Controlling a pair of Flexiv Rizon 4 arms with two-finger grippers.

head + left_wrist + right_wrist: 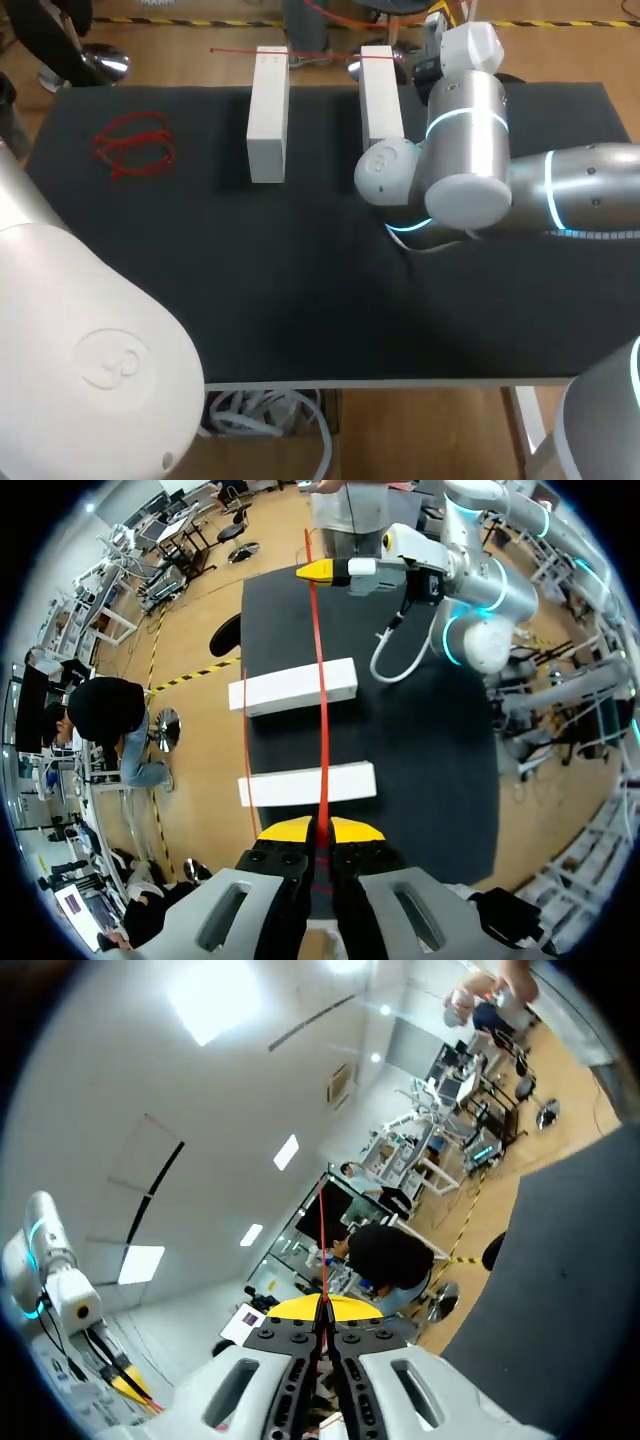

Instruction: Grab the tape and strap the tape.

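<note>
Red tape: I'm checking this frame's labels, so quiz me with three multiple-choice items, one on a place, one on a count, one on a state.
1. Where does the stretched red tape run?
A. across both white blocks
B. flat between them
C. round one block only

2. How many white blocks stand on the table?
A. one
B. two
C. four

3. The left gripper is:
A. open
B. shut on the tape
C. out of view

Answers:
1 A, the left wrist view shows it crossing both.
2 B, the head view shows two.
3 B, it clamps the tape from both sides.
</note>
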